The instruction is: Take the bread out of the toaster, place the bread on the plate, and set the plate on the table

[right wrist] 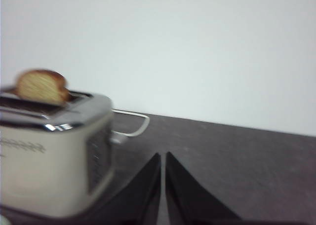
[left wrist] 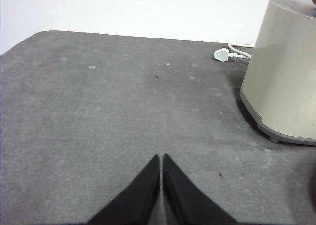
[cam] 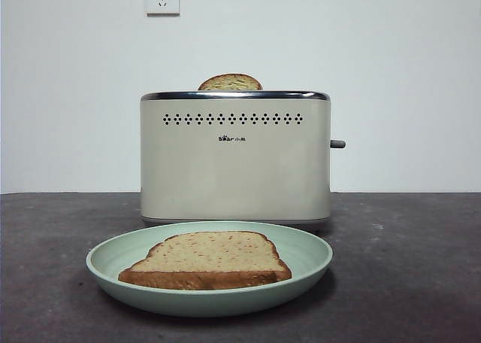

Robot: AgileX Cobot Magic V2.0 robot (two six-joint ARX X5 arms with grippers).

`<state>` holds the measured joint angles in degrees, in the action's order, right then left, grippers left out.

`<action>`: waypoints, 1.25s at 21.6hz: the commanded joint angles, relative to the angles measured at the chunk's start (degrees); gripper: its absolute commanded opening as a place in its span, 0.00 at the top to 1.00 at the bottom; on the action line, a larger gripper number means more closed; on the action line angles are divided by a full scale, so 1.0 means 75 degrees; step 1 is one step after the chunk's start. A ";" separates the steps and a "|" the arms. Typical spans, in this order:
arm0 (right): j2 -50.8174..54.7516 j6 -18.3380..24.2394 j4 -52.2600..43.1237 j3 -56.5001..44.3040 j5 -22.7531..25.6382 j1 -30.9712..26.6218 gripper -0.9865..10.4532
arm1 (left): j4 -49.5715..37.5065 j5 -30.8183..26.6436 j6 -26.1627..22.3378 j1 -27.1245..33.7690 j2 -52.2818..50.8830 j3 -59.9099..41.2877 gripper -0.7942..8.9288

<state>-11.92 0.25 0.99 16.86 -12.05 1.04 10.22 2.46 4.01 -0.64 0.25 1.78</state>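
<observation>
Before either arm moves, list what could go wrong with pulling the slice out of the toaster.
1. Only the rounded top of the tan, brown-crusted bread slice clears the boxy cream toaster, so a grip there may slip or tear it.
2. The shallow pale-green plate already holds another flat slice; a second one may land overlapping and slide.
3. Both the left gripper and right gripper are shut; either must open first.

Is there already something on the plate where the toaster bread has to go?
Yes. Another slice lies flat across the middle of the plate, covering the spot where the bread in the toaster should land.
</observation>
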 commanded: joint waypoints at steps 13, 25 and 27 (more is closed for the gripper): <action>0.1562 -0.0055 0.0291 -0.2168 0.1413 -0.0070 0.91 | 0.0012 -0.0020 0.0041 0.0006 -0.0009 -0.0187 0.91; 0.1562 -0.0055 0.0210 -0.2165 0.1413 -0.0070 0.91 | 0.0012 -0.0020 0.0041 0.0006 -0.0009 -0.0187 0.91; 0.1562 -0.0055 0.0210 -0.2165 0.1413 -0.0070 0.91 | 0.0012 -0.0020 0.0041 0.0006 -0.0009 -0.0187 0.91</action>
<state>-0.38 0.19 3.33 0.91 -1.61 0.58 10.22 2.46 4.01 -0.64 0.25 1.78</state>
